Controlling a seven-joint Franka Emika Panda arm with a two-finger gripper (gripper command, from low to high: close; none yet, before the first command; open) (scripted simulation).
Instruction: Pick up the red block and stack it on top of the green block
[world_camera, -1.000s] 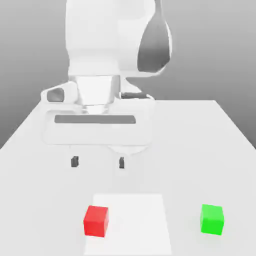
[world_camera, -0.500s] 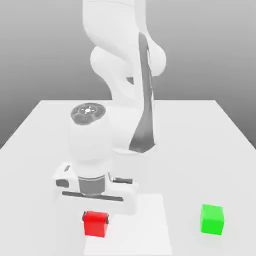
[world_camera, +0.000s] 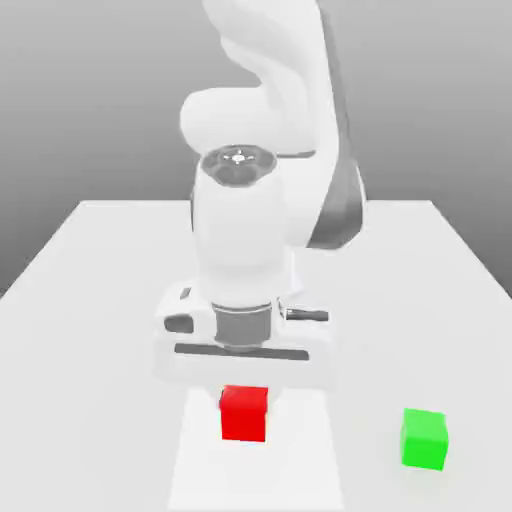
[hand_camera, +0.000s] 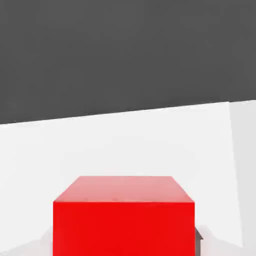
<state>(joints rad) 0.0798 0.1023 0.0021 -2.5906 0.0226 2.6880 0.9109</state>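
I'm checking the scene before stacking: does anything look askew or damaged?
Nothing stands out: the red block sits squarely in the tool, and the green block rests upright on the table, both apparently undamaged.

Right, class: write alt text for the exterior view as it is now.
A Panda arm's gripper holds a red cube over a white sheet-like rectangle on a pale table. A green cube sits apart, toward the exterior view's right.
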